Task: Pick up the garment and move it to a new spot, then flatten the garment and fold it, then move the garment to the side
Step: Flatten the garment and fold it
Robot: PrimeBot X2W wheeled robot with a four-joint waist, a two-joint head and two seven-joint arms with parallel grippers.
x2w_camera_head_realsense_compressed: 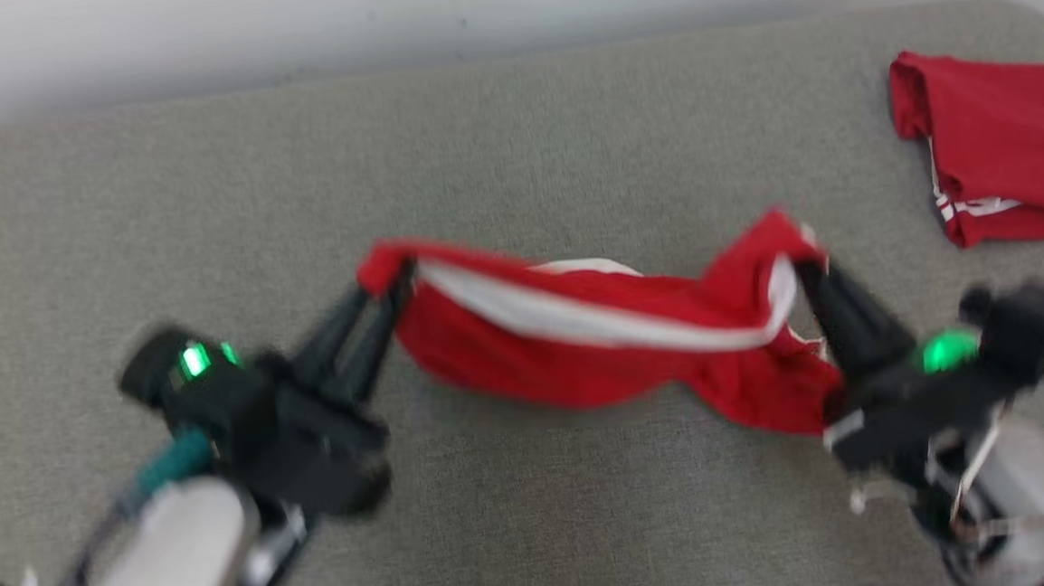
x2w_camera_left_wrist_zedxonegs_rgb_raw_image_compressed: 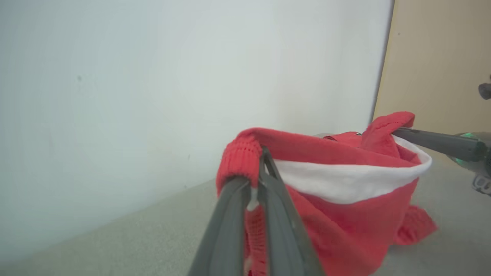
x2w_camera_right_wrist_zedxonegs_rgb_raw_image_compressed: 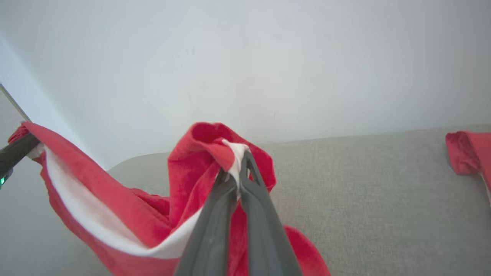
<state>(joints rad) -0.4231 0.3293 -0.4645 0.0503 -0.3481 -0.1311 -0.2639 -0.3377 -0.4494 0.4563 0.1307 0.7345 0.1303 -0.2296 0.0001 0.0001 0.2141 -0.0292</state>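
A red garment [x2w_camera_head_realsense_compressed: 579,344] with a white band hangs stretched between my two grippers over the grey table [x2w_camera_head_realsense_compressed: 513,149]. My left gripper [x2w_camera_head_realsense_compressed: 392,287] is shut on its left end, a ribbed red edge [x2w_camera_left_wrist_zedxonegs_rgb_raw_image_compressed: 239,155]. My right gripper [x2w_camera_head_realsense_compressed: 806,268] is shut on the right end, where red cloth and white trim bunch at the fingertips [x2w_camera_right_wrist_zedxonegs_rgb_raw_image_compressed: 238,168]. The middle of the garment [x2w_camera_right_wrist_zedxonegs_rgb_raw_image_compressed: 115,214] sags toward the table, and a lower flap [x2w_camera_left_wrist_zedxonegs_rgb_raw_image_compressed: 416,226] trails on the surface. In the left wrist view the right gripper's fingers [x2w_camera_left_wrist_zedxonegs_rgb_raw_image_compressed: 433,141] reach in from the right.
Another red garment [x2w_camera_head_realsense_compressed: 1002,146] with white trim lies folded at the table's far right corner, also at the right edge of the right wrist view [x2w_camera_right_wrist_zedxonegs_rgb_raw_image_compressed: 470,153]. A pale wall [x2w_camera_head_realsense_compressed: 378,12] runs behind the table. A tan panel [x2w_camera_left_wrist_zedxonegs_rgb_raw_image_compressed: 441,57] stands past the wall's end.
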